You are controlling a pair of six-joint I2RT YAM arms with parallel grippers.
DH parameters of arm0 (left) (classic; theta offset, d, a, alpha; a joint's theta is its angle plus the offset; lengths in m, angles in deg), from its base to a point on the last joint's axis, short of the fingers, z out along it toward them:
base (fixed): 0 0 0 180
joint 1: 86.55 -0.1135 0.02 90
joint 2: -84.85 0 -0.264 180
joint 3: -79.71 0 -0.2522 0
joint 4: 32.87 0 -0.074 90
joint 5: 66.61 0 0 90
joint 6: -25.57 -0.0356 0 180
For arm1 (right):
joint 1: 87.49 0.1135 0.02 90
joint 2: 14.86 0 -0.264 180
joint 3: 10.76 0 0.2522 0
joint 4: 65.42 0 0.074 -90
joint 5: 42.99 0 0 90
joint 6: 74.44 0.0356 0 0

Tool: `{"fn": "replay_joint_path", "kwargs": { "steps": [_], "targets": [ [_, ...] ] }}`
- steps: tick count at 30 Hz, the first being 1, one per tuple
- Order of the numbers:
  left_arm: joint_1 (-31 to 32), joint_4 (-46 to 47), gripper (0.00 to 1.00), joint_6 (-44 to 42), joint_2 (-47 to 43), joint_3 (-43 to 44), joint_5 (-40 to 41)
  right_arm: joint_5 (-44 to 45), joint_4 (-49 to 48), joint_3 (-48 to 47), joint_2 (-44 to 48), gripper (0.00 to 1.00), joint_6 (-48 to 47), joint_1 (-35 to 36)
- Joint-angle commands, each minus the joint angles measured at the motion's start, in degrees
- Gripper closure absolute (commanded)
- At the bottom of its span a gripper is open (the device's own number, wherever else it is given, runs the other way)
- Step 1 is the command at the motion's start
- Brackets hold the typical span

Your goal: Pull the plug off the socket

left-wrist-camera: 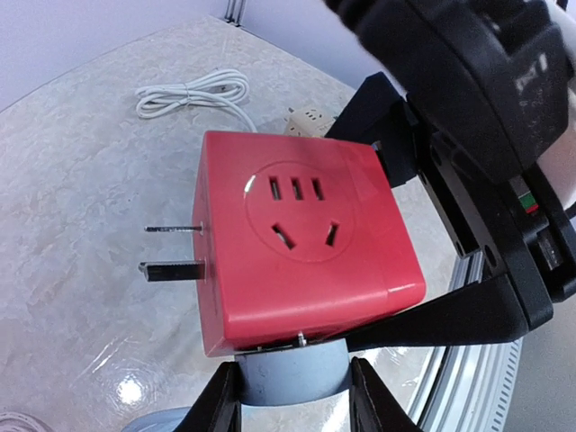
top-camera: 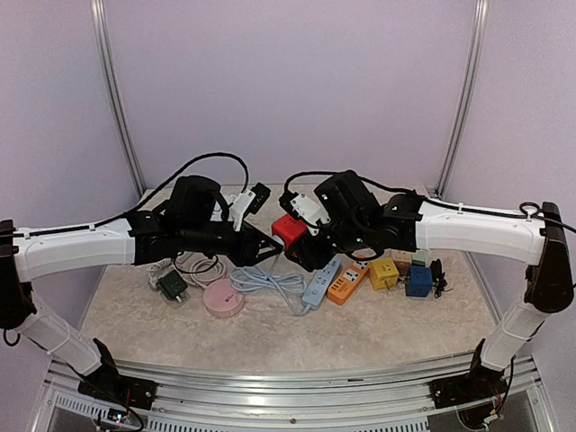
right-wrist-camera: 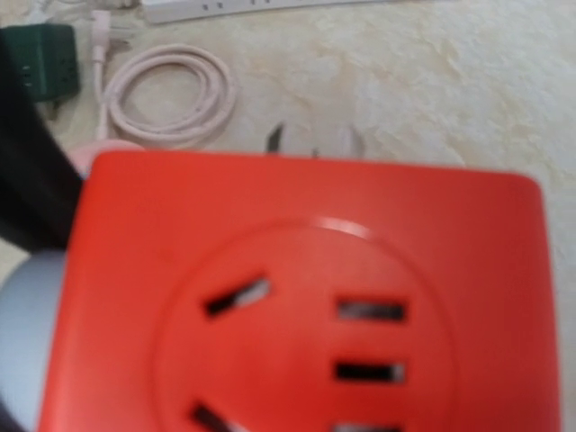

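Grey plug [left-wrist-camera: 292, 373], clamped in the left gripper [left-wrist-camera: 295, 398], sits seated under the red socket cube [left-wrist-camera: 297, 243] that the right gripper [top-camera: 299, 238] grips above the table [left-wrist-camera: 90, 225]; pulling them apart remains.

Pink disc [top-camera: 223, 297], green adapter [top-camera: 173, 285], orange strip [top-camera: 347, 282], yellow cube [top-camera: 384, 273], blue cube [top-camera: 418, 281] on tbl [top-camera: 378, 335].

A glossy red plastic cube socket [left-wrist-camera: 306, 243] is raised off the bench [left-wrist-camera: 81, 189] and tilted. One face shows five slots in a round recess, and two flat metal prongs [left-wrist-camera: 175, 267] jut from its side. A grey-blue round plug [left-wrist-camera: 292, 376] sits against its underside.
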Motion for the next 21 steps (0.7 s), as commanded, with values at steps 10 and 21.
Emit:
{"fn": "replay_joint_path", "kwargs": {
  "steps": [10,21],
  "targets": [
    [3.42,1.86,1.00,2.97,0.48,-0.17,17.87,5.64,1.29,-5.71,-2.19,1.00,4.54,0.73],
    [-2.09,1.83,1.00,0.02,-0.89,-1.14,-4.04,-11.38,-4.98,0.63,3.10,1.00,-7.91,0.69]
  ]
}}
